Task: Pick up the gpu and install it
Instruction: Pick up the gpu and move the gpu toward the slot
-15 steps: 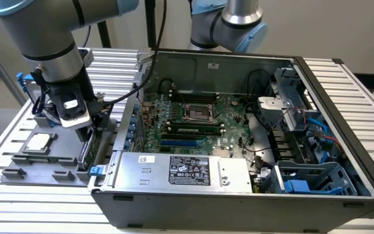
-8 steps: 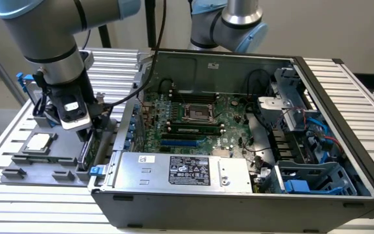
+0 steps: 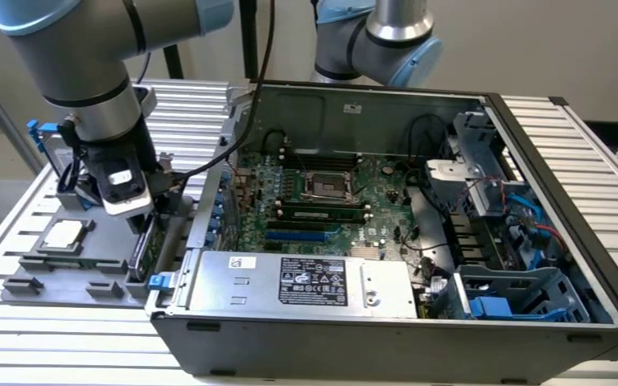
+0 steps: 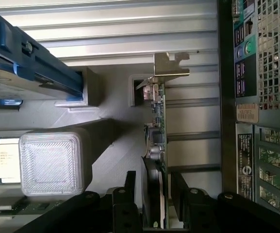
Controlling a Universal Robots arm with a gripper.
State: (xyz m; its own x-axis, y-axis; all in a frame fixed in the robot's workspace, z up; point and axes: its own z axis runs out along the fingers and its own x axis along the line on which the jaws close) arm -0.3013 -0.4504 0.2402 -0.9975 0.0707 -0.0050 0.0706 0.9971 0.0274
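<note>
I see gripper [image 4: 154, 187] low over gray holder tray [image 3: 41, 275], on exterior view's left of open PC case [image 3: 395, 330]. Jaws spread, fingers [image 4: 178, 191] straddling gpu [image 4: 158, 121]. Gpu stands on edge in tray slot. CPU [image 3: 62, 235] lies nearby on tray.

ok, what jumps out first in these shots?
The open computer case dominates the exterior view's centre and right, motherboard exposed. At the exterior view's left the arm's hand hangs over a grey tray, open fingers either side of the gpu standing on edge.
</note>
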